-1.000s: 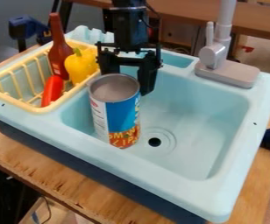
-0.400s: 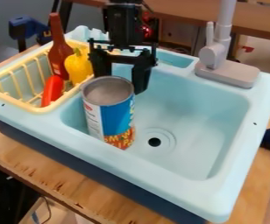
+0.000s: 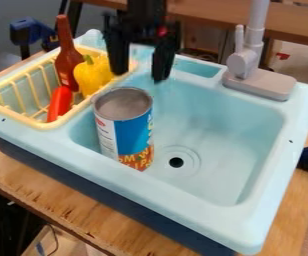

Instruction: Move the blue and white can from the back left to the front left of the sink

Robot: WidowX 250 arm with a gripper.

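Above the blue can (image 3: 134,131), end effector (image 3: 138,70) pointing down, fingers spread apart, grasping nothing

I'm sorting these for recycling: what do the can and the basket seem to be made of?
The can: probably metal, judging by its dull grey end, with a printed wrap. The basket: likely smooth yellow plastic, given its rounded, molded-looking bars.
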